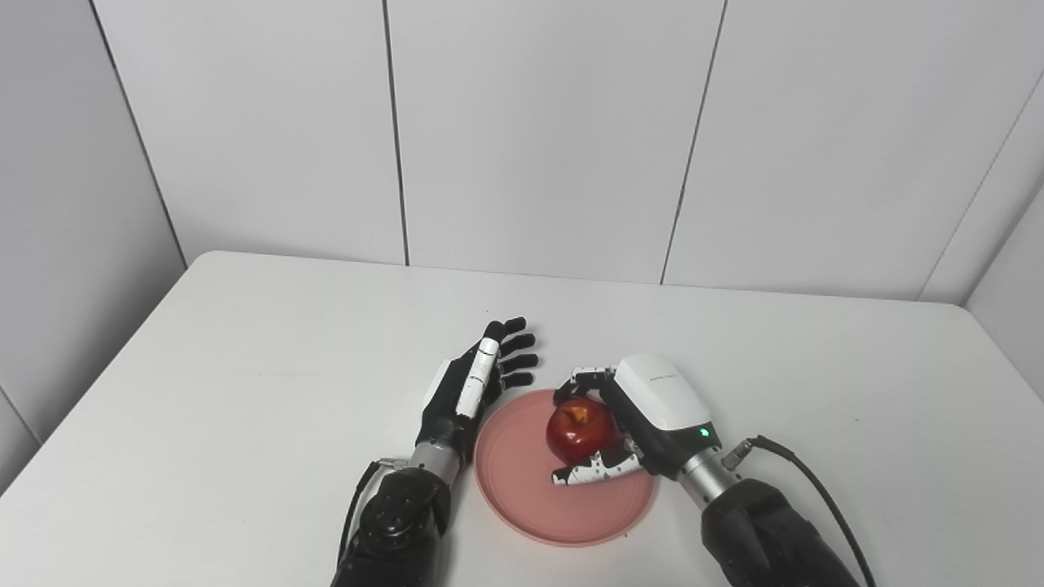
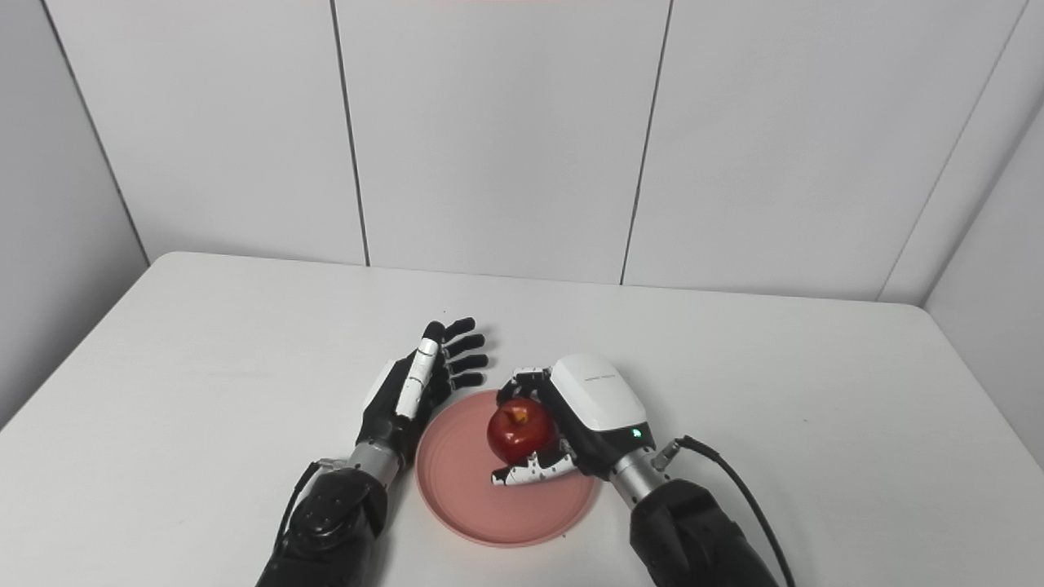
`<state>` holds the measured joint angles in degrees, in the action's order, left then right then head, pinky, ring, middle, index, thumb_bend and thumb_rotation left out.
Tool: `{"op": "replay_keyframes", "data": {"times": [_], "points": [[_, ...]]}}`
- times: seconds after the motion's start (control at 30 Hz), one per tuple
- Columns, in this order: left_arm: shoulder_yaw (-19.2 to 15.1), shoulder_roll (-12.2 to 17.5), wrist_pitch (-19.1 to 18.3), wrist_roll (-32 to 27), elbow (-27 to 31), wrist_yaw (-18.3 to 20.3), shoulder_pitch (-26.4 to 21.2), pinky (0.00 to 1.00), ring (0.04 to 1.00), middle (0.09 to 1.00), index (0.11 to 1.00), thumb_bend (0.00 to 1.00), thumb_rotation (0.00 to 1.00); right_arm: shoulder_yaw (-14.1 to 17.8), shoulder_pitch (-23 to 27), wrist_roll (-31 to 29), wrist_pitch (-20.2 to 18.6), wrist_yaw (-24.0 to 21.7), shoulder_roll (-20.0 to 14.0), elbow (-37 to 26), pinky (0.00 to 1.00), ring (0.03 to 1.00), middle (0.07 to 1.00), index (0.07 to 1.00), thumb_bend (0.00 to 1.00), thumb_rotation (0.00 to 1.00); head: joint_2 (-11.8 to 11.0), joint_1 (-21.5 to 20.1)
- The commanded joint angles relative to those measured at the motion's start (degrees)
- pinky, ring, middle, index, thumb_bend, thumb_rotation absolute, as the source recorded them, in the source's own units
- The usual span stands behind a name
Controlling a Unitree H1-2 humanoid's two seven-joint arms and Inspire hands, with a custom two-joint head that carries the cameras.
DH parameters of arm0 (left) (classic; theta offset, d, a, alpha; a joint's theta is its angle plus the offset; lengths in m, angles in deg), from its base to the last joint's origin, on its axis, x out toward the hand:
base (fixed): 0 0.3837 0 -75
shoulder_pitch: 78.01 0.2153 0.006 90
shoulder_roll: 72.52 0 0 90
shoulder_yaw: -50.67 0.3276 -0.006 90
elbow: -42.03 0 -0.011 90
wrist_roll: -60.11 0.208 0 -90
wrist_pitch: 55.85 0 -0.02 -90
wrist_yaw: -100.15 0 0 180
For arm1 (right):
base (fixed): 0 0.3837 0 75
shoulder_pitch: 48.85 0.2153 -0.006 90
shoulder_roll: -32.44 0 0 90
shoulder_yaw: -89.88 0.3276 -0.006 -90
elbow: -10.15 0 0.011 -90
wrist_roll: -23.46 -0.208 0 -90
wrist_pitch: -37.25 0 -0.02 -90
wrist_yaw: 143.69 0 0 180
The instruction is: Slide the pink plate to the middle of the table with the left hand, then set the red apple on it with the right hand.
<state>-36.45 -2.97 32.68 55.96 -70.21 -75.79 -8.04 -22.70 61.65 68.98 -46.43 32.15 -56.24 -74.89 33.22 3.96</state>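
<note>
Right hand (image 1: 644, 416) wrapped around the red apple (image 1: 579, 430), holding it over the pink plate (image 1: 522, 489); can't tell if the apple touches. Left hand (image 1: 473, 383) just left of the plate rim, fingers spread, holding nothing, on the white table (image 1: 245, 367).

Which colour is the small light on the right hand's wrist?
Green. The light on the right hand shows best in the left eye view.

— Where is the plate (image 1: 522, 497) found?
— On the table (image 1: 245, 367), toward six o'clock.
— And the apple (image 1: 577, 430)?
— Over the plate's twelve o'clock part, flanked: left hand (image 1: 473, 383) at nine o'clock, right hand (image 1: 644, 416) at three.
</note>
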Motion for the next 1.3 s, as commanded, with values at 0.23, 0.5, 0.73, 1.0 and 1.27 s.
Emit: {"op": "replay_keyframes", "data": {"times": [0.23,0.5,0.73,1.0,1.27], "points": [[0.4,-0.3,-2.8,0.8,-2.7,0.3,0.7,0.75,0.782,0.801,0.803,0.72,0.95,0.1,3.5,0.9,2.7,1.2,-1.8,-1.6,0.42,0.487,0.568,0.669,0.94,0.79,0.0,0.1],[0.3,-0.3,-2.5,0.5,-2.8,0.8,0.7,0.74,0.772,0.803,0.812,0.71,0.96,0.2,3.6,0.4,2.8,0.8,-1.9,-1.3,0.46,0.551,0.640,0.705,1.00,0.85,0.1,0.0],[0.4,-0.3,-2.8,1.0,-2.7,0.5,0.8,0.77,0.771,0.803,0.807,0.71,0.96,0.2,3.5,0.4,2.1,0.2,-1.8,-1.7,0.44,0.533,0.635,0.710,1.00,0.86,0.0,0.0],[0.4,-0.4,-3.2,1.1,-2.5,0.4,0.9,0.80,0.794,0.802,0.802,0.72,0.96,0.4,3.7,0.6,2.8,1.0,-2.1,-2.0,0.44,0.534,0.632,0.710,1.00,0.86,0.0,0.0],[0.3,-0.3,-2.7,1.2,-2.4,0.4,0.8,0.76,0.796,0.808,0.809,0.71,0.96,3.4,3.9,-1.6,5.5,6.1,-1.7,-4.3,0.57,0.671,0.745,0.786,0.99,0.85,0.1,-0.2]]}}
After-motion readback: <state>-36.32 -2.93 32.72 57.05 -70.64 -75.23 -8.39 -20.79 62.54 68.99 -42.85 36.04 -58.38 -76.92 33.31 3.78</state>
